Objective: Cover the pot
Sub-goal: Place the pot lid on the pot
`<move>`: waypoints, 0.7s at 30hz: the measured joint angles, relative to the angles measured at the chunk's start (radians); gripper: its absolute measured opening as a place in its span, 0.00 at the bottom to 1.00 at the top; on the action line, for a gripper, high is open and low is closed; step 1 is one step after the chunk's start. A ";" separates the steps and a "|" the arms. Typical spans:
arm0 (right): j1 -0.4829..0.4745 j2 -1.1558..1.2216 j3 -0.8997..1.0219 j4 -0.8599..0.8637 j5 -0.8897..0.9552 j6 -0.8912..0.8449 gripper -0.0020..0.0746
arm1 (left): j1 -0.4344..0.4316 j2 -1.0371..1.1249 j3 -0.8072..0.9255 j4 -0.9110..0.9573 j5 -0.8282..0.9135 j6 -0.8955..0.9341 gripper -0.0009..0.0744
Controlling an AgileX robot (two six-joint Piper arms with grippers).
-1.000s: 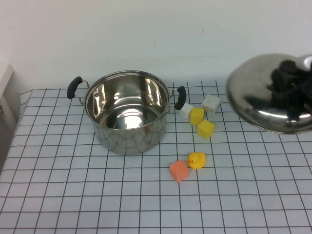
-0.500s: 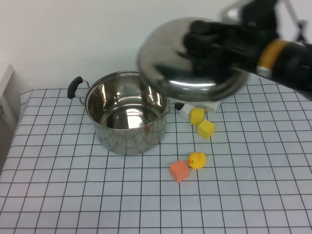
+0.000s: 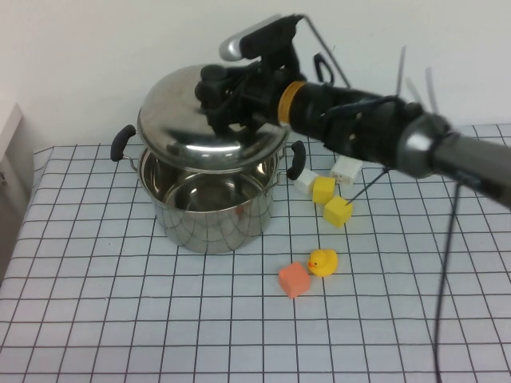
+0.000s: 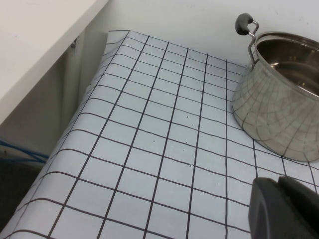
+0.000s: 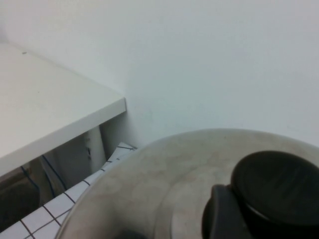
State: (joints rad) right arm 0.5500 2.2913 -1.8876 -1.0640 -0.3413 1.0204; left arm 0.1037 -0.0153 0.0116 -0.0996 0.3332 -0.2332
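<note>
Grid-patterned bench (image 3: 120, 319), pot (image 3: 209, 199) upper left of centre.
Right end effector (image 3: 219, 96) pinches the lid (image 3: 180, 120) by its knob, holding it tilted just above the pot's rim. Left end effector (image 4: 286, 209) shows only at a lower corner of its wrist view; its spread cannot be told.

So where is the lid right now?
In the high view the lid hangs tilted just above the pot, back left of the table, held by its knob in the right claw; the left claw is out of that view, well above the table.
</note>
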 joint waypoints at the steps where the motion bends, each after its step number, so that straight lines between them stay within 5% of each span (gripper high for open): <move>1: 0.000 0.031 -0.033 -0.016 0.000 0.024 0.48 | 0.000 0.000 0.000 0.000 0.000 0.000 0.01; 21: 0.002 0.218 -0.200 -0.158 0.006 0.132 0.48 | 0.000 0.000 0.000 0.000 0.000 0.003 0.01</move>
State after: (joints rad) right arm 0.5523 2.5091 -2.0875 -1.2216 -0.3353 1.1523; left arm 0.1037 -0.0153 0.0116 -0.0996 0.3332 -0.2305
